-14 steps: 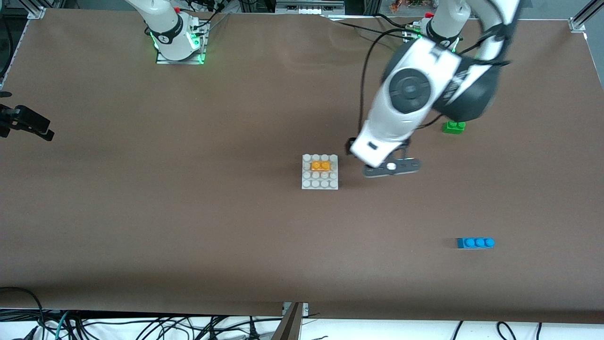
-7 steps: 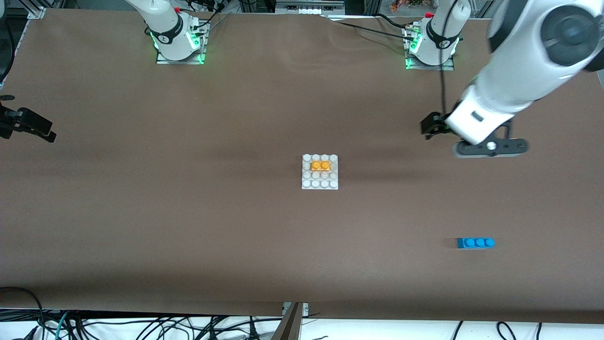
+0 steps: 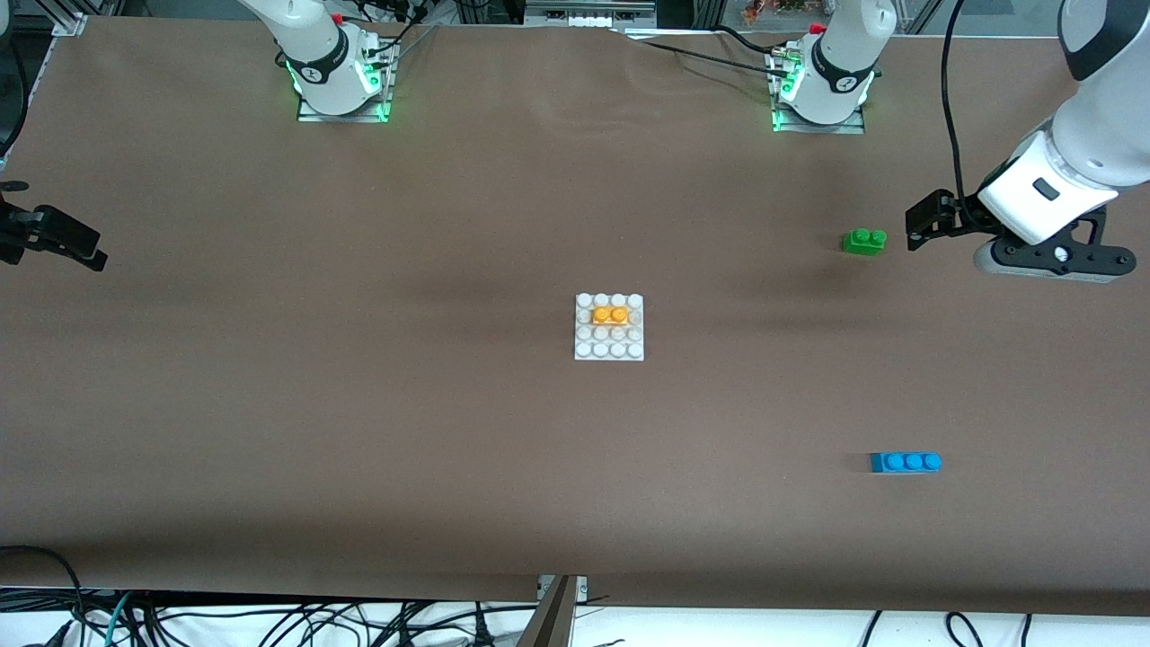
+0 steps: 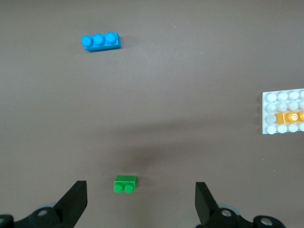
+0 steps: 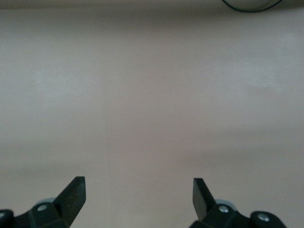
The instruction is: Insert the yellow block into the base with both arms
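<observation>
At the centre of the front view, the yellow block (image 3: 610,315) sits on the base (image 3: 609,351), nothing blocking it. A green brick (image 3: 864,241) and blue brick (image 3: 906,462) lie toward the left arm's end of the brown tabletop (image 3: 359,404). The left gripper (image 3: 1047,265) hangs at right edge, the right gripper (image 5: 137,202) over bare tabletop, both jaws spread empty

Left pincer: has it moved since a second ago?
Yes. The left pincer has swung away from the base, past the green brick, toward the left arm's end of the table, open and empty.
</observation>
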You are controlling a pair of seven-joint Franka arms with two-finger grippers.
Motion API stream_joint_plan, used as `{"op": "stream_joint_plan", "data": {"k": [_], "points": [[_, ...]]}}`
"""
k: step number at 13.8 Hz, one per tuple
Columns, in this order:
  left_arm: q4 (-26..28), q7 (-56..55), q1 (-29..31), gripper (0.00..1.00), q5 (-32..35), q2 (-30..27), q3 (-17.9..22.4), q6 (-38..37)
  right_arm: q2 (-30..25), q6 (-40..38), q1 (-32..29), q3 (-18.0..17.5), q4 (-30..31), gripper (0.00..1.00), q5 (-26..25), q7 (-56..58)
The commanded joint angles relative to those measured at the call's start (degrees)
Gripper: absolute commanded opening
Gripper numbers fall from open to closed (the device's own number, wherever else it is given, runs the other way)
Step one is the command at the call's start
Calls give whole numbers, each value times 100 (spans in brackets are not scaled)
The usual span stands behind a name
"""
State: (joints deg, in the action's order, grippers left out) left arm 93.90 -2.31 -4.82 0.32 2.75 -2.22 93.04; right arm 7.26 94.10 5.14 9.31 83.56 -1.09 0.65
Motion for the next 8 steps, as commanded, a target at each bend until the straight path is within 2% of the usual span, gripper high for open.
{"op": "stream_joint_plan", "data": {"k": [1, 8], "points": [[401, 196, 104, 100, -155, -275, -6, 179, -31, -23, -31, -52, 20, 100, -49, 58], [375, 178, 227, 100, -146, -275, -50, 135, -14, -32, -22, -61, 20, 100, -40, 67]]}}
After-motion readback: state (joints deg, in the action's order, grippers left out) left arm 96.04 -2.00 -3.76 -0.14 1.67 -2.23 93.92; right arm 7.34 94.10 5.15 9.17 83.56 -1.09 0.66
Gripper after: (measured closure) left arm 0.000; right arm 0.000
